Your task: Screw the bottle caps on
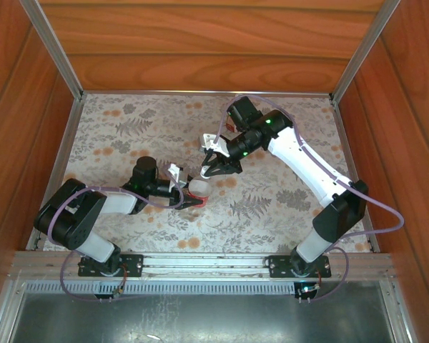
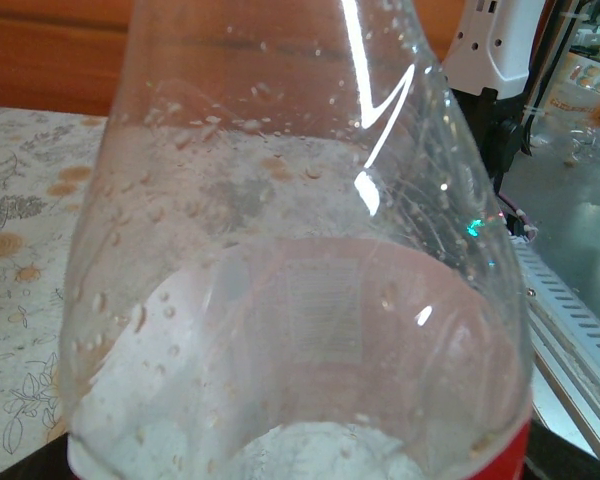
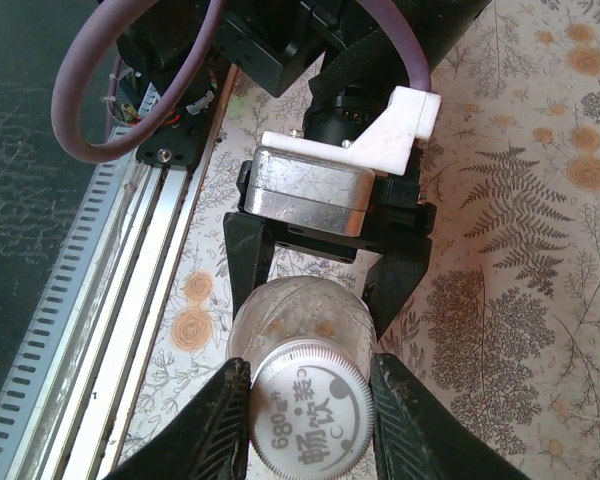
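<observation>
On the left side of the flowered table [image 1: 129,136], the left gripper [image 1: 184,194] reaches toward the middle and is clenched on a bottle [image 1: 198,188]. From the right wrist camera I see its two black fingers pressed on both sides of the clear body, just below the shoulder. In the left wrist view the bottle [image 2: 300,300] is very close to the lens. Its wall is clear, with small drops inside, and a red-and-white label runs around the lower part. It is held tilted in the air, near the centre of the table.

On the bottle's mouth sits a whitish cap [image 3: 310,405] with dark printed characters on its top. The right gripper [image 3: 312,415] comes down on it from above, and its fingers grasp the cap from two sides, touching its rim. In the top view this right gripper [image 1: 218,169] hangs just over the bottle, a little to the far right of the left one.

I judge the work to be in the middle of the first closing. The cap is placed on the neck, but whether the thread is already tight I cannot tell. Turning it fully is probably left, and then the second cap.
</observation>
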